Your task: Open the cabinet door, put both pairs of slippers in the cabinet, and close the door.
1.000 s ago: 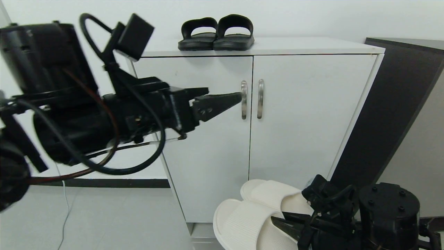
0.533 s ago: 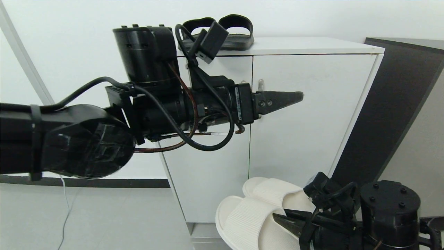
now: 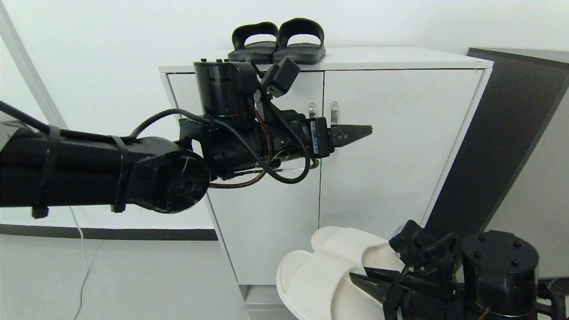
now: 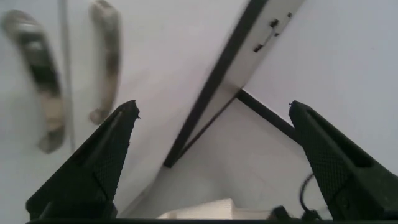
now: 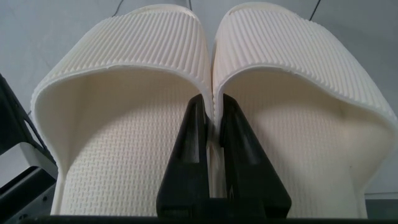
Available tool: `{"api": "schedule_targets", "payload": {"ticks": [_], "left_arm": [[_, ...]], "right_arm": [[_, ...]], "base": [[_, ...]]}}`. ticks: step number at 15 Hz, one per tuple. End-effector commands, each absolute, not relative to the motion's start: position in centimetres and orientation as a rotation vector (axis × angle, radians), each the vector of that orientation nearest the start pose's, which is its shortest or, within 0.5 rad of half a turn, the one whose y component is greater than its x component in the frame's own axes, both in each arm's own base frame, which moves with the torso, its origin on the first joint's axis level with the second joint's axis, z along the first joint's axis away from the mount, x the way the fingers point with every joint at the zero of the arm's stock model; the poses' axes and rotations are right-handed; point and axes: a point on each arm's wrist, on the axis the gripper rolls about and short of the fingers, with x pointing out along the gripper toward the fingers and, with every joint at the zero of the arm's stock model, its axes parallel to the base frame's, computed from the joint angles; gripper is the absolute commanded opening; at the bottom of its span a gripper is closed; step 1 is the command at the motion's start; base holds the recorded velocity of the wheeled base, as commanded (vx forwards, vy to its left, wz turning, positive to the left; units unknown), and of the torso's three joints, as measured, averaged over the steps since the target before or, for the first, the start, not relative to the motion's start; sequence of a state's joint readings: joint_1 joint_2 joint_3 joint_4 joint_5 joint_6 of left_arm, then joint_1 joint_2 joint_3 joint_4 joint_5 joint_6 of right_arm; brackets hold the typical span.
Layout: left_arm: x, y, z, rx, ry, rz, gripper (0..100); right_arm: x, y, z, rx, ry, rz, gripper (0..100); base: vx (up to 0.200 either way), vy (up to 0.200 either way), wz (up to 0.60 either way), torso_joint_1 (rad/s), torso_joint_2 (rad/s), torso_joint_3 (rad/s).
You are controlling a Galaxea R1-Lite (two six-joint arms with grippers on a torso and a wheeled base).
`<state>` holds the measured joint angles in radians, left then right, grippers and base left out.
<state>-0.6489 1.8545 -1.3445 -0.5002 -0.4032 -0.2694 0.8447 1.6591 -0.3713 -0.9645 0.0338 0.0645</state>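
The white cabinet (image 3: pixel 400 155) has both doors closed, with two metal handles (image 3: pixel 334 110) side by side at the middle seam. A pair of black slippers (image 3: pixel 278 42) rests on its top. My left gripper (image 3: pixel 366 132) hovers in front of the right door, just right of the handles. In the left wrist view this gripper (image 4: pixel 213 107) is open, holding nothing, with the handles (image 4: pixel 106 56) off to one side. Low in front of the cabinet, my right gripper (image 3: pixel 358 280) is shut on the pair of white slippers (image 3: pixel 320 275), pinching their inner edges (image 5: pixel 213 106) together.
A tall dark panel (image 3: pixel 502 146) leans against the cabinet's right side. A thin cable (image 3: pixel 82 275) runs down onto the grey floor at the left. A white wall stands behind.
My left gripper swung from the left door's handle rightward across the right door, then drew back a little toward the handles. The right gripper kept hold of the white slippers, nearly still.
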Motion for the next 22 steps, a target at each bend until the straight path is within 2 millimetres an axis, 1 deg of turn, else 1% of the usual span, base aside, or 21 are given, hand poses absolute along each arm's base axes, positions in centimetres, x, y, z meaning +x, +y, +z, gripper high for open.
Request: {"api": "schedule_targets", "payload": {"ticks": [1,5,10,11,16,18,19,20,21,22], "left_arm": [[30.3,-23.1,26.5,-0.244,0.148,-1.003,100],[32.2,-24.0,26.0,-0.248,0.14,-0.947,100],[33.1,-24.9,25.9,-0.246,0.16,-0.948,100],[33.1,-24.9,25.9,-0.245,0.163,-0.949,0],[33.2,-25.0,25.6,-0.246,0.172,-0.948,0],[32.6,-24.5,25.8,-0.263,0.181,-0.947,0],[31.9,-24.2,26.1,-0.262,0.183,-0.95,0],[30.7,-23.9,26.3,-0.26,0.185,-0.962,0],[29.3,-23.7,26.5,-0.257,0.195,-0.977,0],[28.4,-23.5,26.5,-0.252,0.203,-0.987,0]], "right_arm": [[16.2,18.4,12.0,-0.072,0.333,0.86,0],[16.1,18.4,12.1,-0.072,0.328,0.866,0],[16.1,18.4,12.1,-0.071,0.325,0.866,0],[16.1,18.4,12.1,-0.071,0.327,0.866,0],[16.0,18.5,12.0,-0.073,0.33,0.87,0],[16.0,18.4,12.1,-0.073,0.328,0.87,0],[15.9,18.4,12.1,-0.071,0.329,0.871,0],[15.7,18.3,12.1,-0.069,0.329,0.885,0],[15.3,18.0,12.1,-0.066,0.333,0.925,0],[14.9,17.8,12.4,-0.061,0.327,0.958,0]], "base": [[0.0,0.0,0.0,0.0,0.0,0.0],[0.0,0.0,0.0,0.0,0.0,0.0],[0.0,0.0,0.0,0.0,0.0,0.0],[0.0,0.0,0.0,0.0,0.0,0.0],[0.0,0.0,0.0,0.0,0.0,0.0],[0.0,0.0,0.0,0.0,0.0,0.0],[0.0,0.0,0.0,0.0,0.0,0.0],[0.0,0.0,0.0,0.0,0.0,0.0],[0.0,0.0,0.0,0.0,0.0,0.0],[0.0,0.0,0.0,0.0,0.0,0.0]]}}
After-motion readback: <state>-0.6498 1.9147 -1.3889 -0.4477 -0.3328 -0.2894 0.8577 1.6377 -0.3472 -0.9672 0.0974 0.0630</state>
